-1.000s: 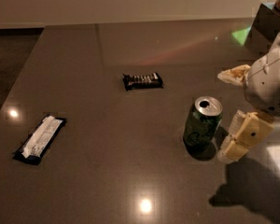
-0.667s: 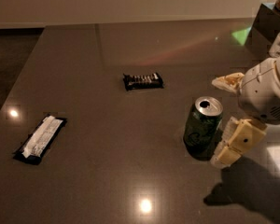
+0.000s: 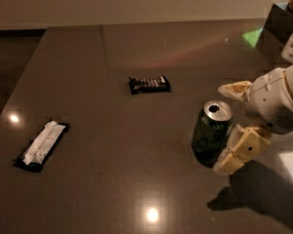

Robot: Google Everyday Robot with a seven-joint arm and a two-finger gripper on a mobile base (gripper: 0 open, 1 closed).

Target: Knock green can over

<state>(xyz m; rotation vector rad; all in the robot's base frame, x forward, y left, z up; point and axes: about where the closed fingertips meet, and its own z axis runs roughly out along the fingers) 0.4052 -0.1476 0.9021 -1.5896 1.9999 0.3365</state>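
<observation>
The green can (image 3: pixel 211 134) stands on the dark table (image 3: pixel 112 169) at the right, silver top and pull-tab opening showing, standing upright. My gripper (image 3: pixel 221 128) comes in from the right and is open. Its far finger (image 3: pixel 234 88) is just behind the can's top right. Its near finger (image 3: pixel 240 150) lies against the can's lower right side. The can sits partly between the two fingers.
A dark snack wrapper (image 3: pixel 149 84) lies left of and behind the can. A second dark wrapper with a white face (image 3: pixel 42 144) lies at the far left. A dark box (image 3: pixel 282 28) with containers stands at the back right corner.
My gripper has moved left, closer around the can, and the near finger now lies against its side. The can has stayed in place.
</observation>
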